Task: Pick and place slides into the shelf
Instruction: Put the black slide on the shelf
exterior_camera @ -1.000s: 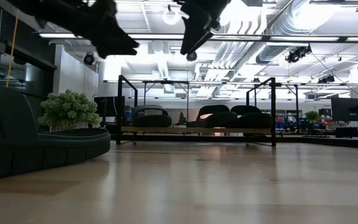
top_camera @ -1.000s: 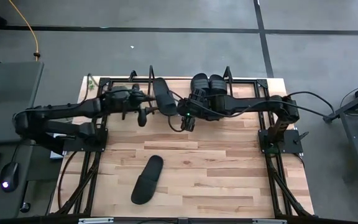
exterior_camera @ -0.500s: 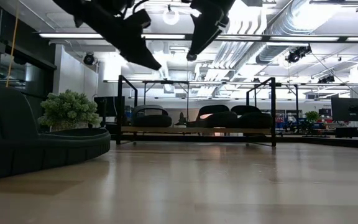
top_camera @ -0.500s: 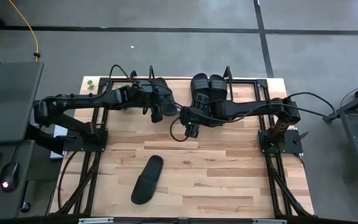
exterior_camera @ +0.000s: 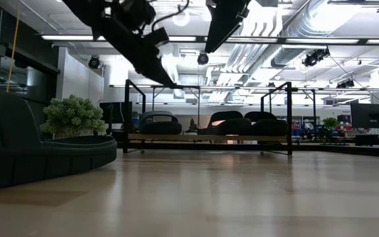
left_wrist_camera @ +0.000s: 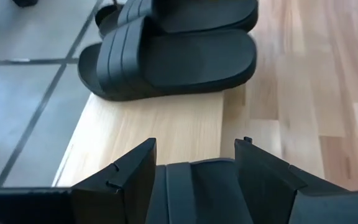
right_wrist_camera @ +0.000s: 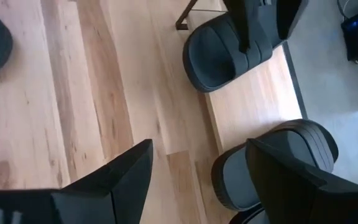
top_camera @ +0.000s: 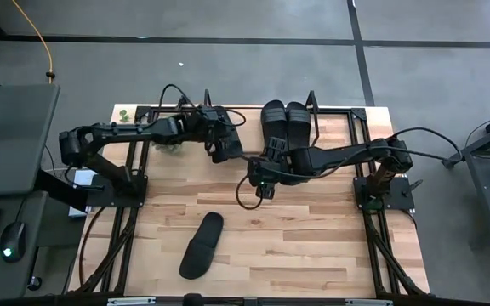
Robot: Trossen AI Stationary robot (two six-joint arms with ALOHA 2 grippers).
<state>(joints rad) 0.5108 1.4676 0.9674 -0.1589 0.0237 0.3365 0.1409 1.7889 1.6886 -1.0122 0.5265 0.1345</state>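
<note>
The left gripper (top_camera: 219, 144) hangs part open, empty, above a slide (left_wrist_camera: 197, 193) on the shelf (left_wrist_camera: 148, 134), beside 2 placed slides (top_camera: 284, 126); the right gripper (top_camera: 262, 174) hangs wide, empty.

The high camera looks straight down on the whole desk (top_camera: 313, 238) and both arms, while the low one sits at desk height, looking level across to the shelf (exterior_camera: 206, 137) and the room behind. Each wrist camera looks closely past its own fingers at the slides on the shelf, which all four views share.
</note>
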